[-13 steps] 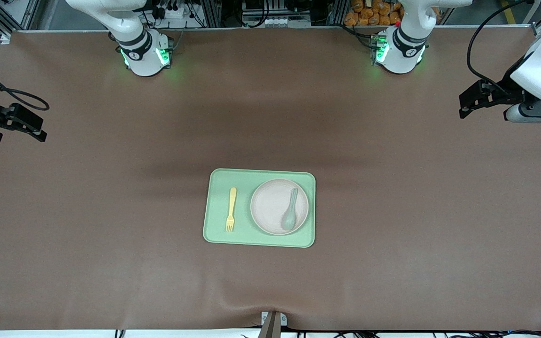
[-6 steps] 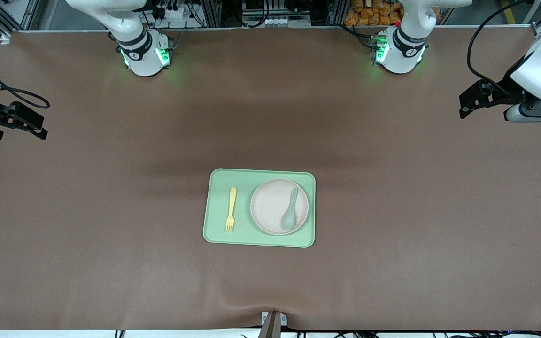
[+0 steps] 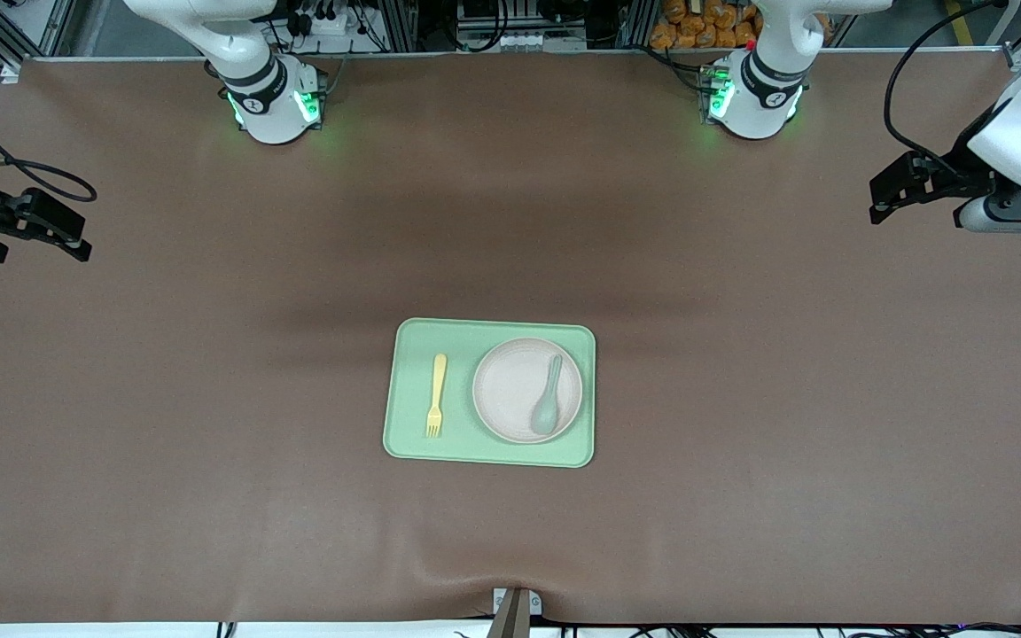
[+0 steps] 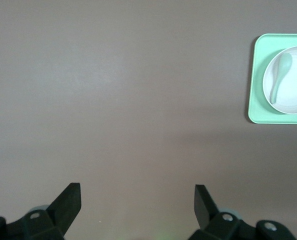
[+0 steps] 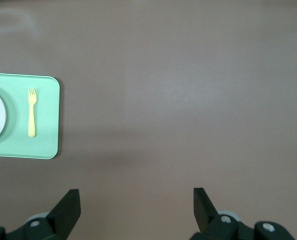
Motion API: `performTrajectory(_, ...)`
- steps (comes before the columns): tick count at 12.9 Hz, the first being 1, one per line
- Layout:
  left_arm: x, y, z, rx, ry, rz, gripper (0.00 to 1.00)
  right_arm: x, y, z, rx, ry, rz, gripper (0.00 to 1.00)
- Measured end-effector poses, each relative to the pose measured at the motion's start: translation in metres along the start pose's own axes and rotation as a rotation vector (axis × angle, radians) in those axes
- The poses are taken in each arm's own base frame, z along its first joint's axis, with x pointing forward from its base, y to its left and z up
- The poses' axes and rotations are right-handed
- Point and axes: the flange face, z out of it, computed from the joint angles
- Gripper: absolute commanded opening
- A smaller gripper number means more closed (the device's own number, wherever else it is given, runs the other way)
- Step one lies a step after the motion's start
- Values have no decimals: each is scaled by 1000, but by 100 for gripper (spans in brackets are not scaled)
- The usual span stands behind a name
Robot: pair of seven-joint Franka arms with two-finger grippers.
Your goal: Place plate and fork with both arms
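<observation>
The off-white round plate lies on a pale green tray in the middle of the table, with a pale green spoon on it. The pale yellow fork lies on the tray beside the plate, toward the right arm's end. The plate also shows in the left wrist view, the fork in the right wrist view. My left gripper is open and empty, up over the table's left-arm end. My right gripper is open and empty over the right-arm end. Both are well apart from the tray.
The brown table mat surrounds the tray on all sides. The two arm bases stand along the table's edge farthest from the front camera. A small bracket sits at the nearest edge.
Both grippers have stayed in place. The plate, spoon, fork and tray have not moved.
</observation>
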Motion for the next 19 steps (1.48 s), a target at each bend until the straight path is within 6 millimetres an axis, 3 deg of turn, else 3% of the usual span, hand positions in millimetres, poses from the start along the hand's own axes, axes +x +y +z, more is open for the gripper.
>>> performTrajectory(6, 2, -36, 0, 0, 3, -60, 100, 1, 0, 0, 0, 6, 1, 100)
performTrajectory(19, 2, -30, 0, -4, 3, -51, 100, 1, 0, 0, 0, 5, 1, 100)
